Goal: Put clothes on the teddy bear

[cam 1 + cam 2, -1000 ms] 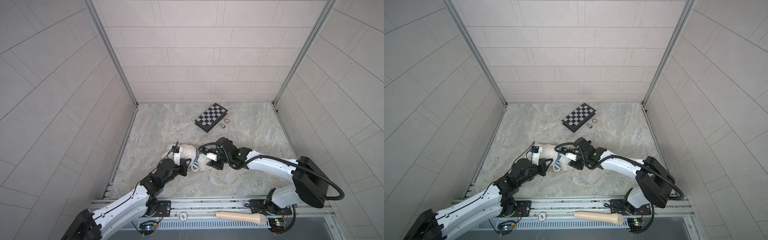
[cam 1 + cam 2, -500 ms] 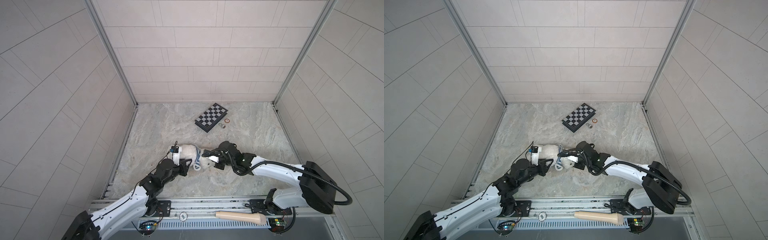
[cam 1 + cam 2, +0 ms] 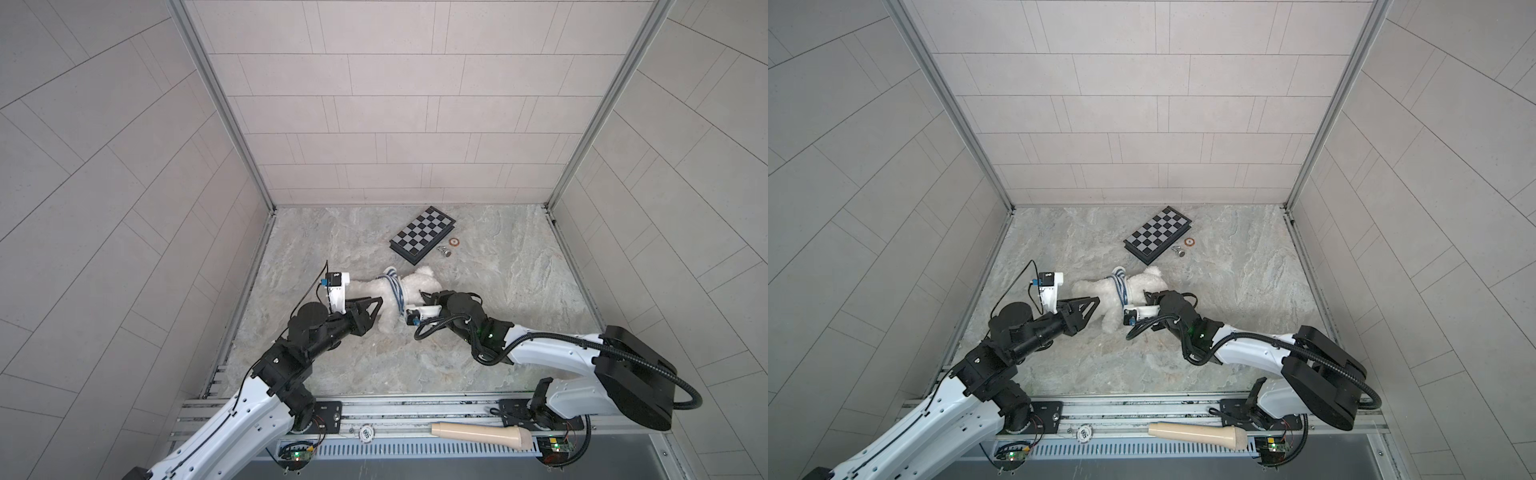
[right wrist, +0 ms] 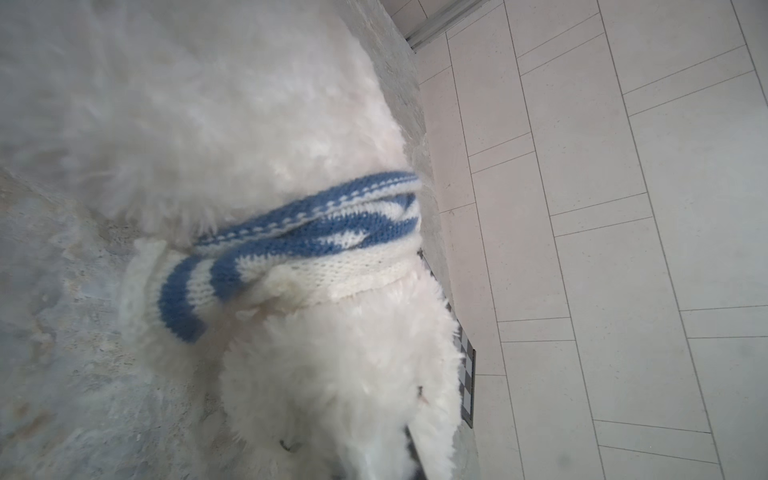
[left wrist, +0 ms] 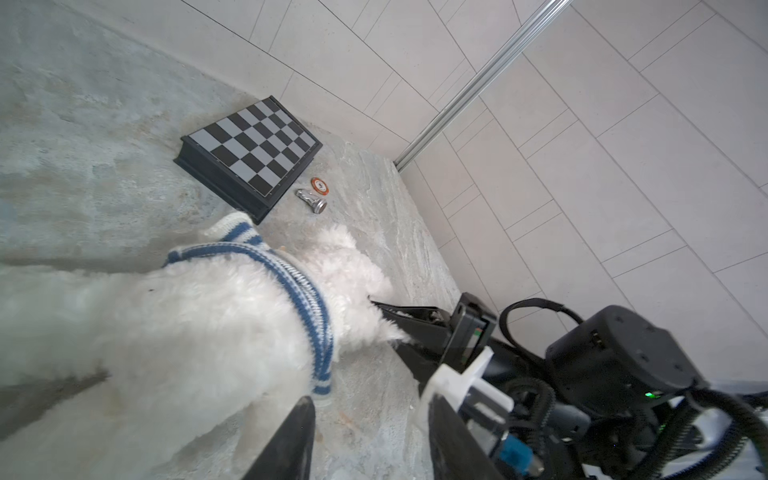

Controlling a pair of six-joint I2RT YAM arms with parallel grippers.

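The fluffy white teddy bear [image 3: 370, 293] [image 3: 1096, 291] lies on its side on the marble floor, head toward the right. A blue-and-white striped shirt [image 3: 394, 286] [image 5: 309, 303] [image 4: 316, 237] is bunched into a band around its neck and chest. My right gripper [image 3: 424, 296] [image 3: 1148, 296] [image 4: 374, 451] is shut on the fur of the bear's head [image 5: 349, 270], its fingers mostly buried. Beside the bear's lower body, my left gripper [image 3: 376, 309] [image 3: 1094, 307] [image 5: 370, 428] stands open, with bare floor between its fingers [image 5: 297, 440].
A folded chessboard [image 3: 423, 235] [image 5: 253, 149] lies at the back, just beyond the bear's head. A silver chess piece [image 3: 445, 251] and a small orange disc [image 3: 454, 242] rest beside it. A beige handle-shaped object [image 3: 478, 434] lies on the front rail.
My right gripper shut on the bear's head and drew it toward the back. My left gripper opened and let go. The bear now lies stretched out with its head showing.
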